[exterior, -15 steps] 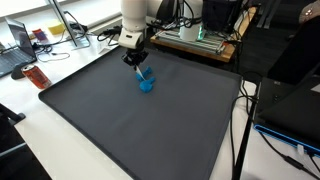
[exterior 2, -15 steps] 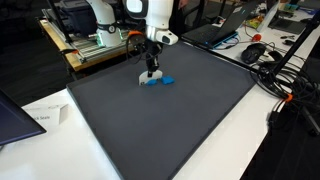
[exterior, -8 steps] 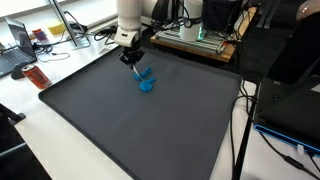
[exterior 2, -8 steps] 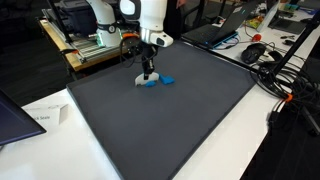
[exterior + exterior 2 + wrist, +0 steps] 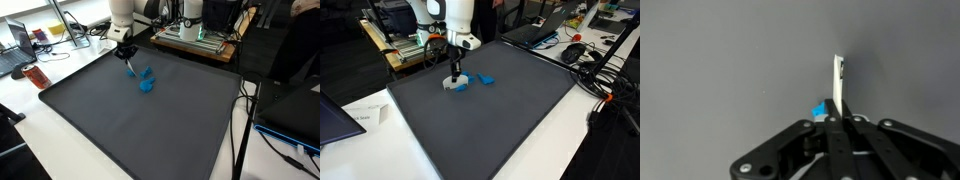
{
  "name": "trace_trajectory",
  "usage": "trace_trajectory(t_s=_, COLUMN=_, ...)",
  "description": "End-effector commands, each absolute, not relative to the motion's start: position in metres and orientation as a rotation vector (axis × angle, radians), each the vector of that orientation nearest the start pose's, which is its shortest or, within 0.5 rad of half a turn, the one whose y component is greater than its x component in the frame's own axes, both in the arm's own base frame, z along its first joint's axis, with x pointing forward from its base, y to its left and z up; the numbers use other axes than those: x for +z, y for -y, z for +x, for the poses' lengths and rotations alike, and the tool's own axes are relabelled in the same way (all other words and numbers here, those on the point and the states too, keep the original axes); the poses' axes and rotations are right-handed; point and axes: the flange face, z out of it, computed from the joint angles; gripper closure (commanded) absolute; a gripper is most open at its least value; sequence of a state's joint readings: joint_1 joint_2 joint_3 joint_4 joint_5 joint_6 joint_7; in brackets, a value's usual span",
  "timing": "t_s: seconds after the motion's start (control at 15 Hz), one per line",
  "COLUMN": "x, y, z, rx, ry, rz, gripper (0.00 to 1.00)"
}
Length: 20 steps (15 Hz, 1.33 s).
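thin strip (image 5: 838,85), pinched in tool (image 5: 844,121)

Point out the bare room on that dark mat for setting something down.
The whole near half of the dark mat is bare, from the blue pieces to the edge by the paper sheet, in both exterior views. Crowded only at the far side: the shut jaws hold a thin piece just beside the blue pieces.
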<state>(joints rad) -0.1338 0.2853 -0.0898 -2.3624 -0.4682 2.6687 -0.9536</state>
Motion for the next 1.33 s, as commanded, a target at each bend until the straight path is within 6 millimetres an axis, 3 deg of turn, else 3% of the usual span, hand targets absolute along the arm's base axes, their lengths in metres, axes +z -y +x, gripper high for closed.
trace_trajectory(t_s=0.0, x=0.220, y=0.145, z=0.481, rx=0.256, ry=1.811, rz=-2.804, gripper=0.99)
trace_trajectory(t_s=0.27, x=0.238, y=0.166, z=0.471, rx=0.240, ry=1.850, rz=-2.688, gripper=0.99)
trace_trajectory(t_s=0.4, x=0.251, y=0.166, z=0.470, rx=0.226, ry=1.835, rz=-2.656, gripper=0.99)
trace_trajectory(t_s=0.6, x=0.279, y=0.158, z=0.473, rx=0.235, ry=1.676, rz=-2.783, gripper=0.99)
trace_trajectory(t_s=0.93, x=0.320, y=0.108, z=0.481, rx=0.289, ry=1.399, rz=-2.884, gripper=0.99)
trace_trajectory(t_s=1.27, x=0.351, y=0.049, z=0.501, rx=0.207, ry=1.004, rz=-2.968, gripper=0.99)
